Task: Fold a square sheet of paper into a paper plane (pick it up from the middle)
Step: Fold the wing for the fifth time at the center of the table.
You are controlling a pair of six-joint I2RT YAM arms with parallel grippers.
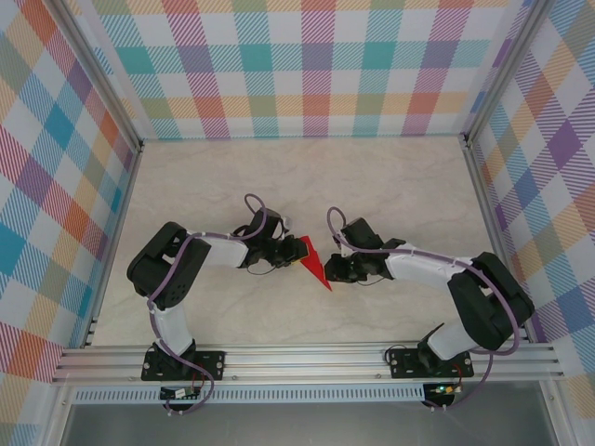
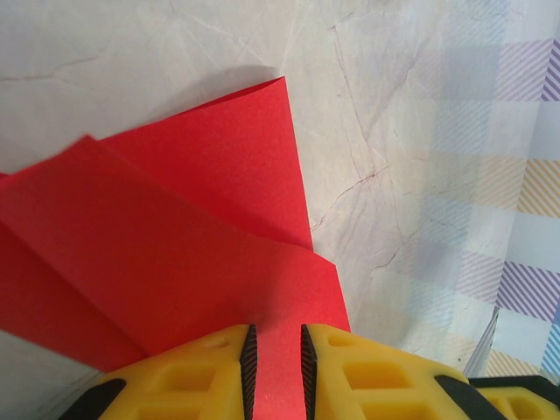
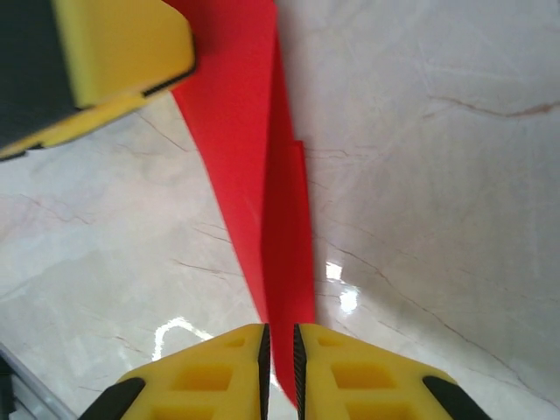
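From above, the left part of the paper plane (image 1: 314, 263) is hidden under the left gripper (image 1: 288, 253), and the fingertips of the right gripper (image 1: 331, 269) at its other edge are too small to make out. At the left wrist the paper plane (image 2: 175, 254) is cut off by the left and bottom edges, and whether the pads (image 2: 249, 359) pinch it or only lie over it cannot be told. At the right wrist the far end of the paper plane (image 3: 280, 219) leaves the top edge behind a blurred, cropped yellow finger (image 3: 105, 61) of the left gripper.

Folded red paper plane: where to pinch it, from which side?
Pinch the bright red folded paper plane mid-length across its centre fold, coming in edge-on like the right tool. The layers stack and stiffen there, while single flaps would likely flop.
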